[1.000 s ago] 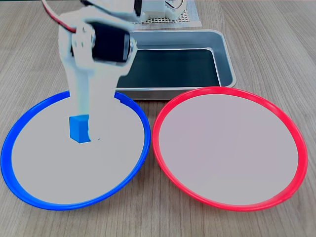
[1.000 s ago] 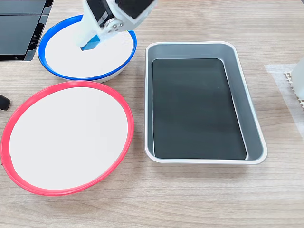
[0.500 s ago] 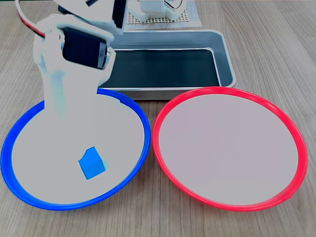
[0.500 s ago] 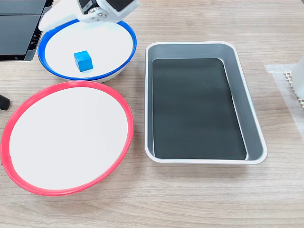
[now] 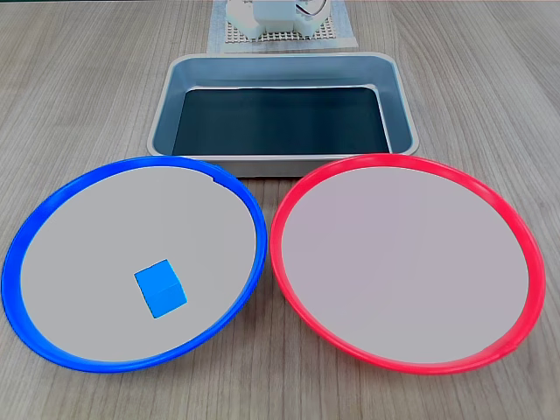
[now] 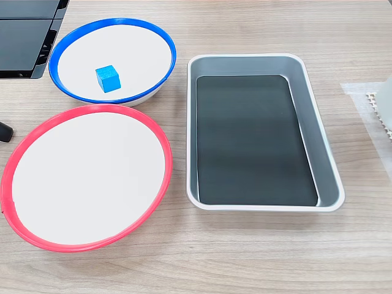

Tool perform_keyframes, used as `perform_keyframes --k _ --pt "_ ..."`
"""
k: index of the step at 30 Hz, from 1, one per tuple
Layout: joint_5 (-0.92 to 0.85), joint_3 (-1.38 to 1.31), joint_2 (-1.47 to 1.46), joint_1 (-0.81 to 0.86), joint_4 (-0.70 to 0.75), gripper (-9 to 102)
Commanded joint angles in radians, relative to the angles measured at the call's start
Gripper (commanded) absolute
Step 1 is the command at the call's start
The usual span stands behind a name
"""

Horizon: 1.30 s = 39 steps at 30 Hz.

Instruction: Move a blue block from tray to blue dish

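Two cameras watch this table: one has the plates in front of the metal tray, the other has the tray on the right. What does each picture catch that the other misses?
With the plates in front, a fixed view takes in a white part sitting on a mesh mat beyond the tray.

With the tray on the right, a fixed view adds a dark flat panel at top left and a small black thing at the left edge; the mat is just a corner there.

Shared: the blue block lying in the blue dish, the red-rimmed plate, the tray and the wooden table.
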Motion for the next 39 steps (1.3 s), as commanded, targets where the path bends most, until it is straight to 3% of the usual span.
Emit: perform_keyframes --k 1,12,19,25,39 --pt "0.089 0.241 0.268 -0.057 0.02 0" --pt "-0.078 0.894 0.936 -0.109 0.442 0" --pt "-0.109 0.983 1.081 -0.086 0.594 0" --pt "-0.091 0.983 1.207 -0.071 0.821 0" --pt "-0.106 0.983 1.258 -0.058 0.884 0"
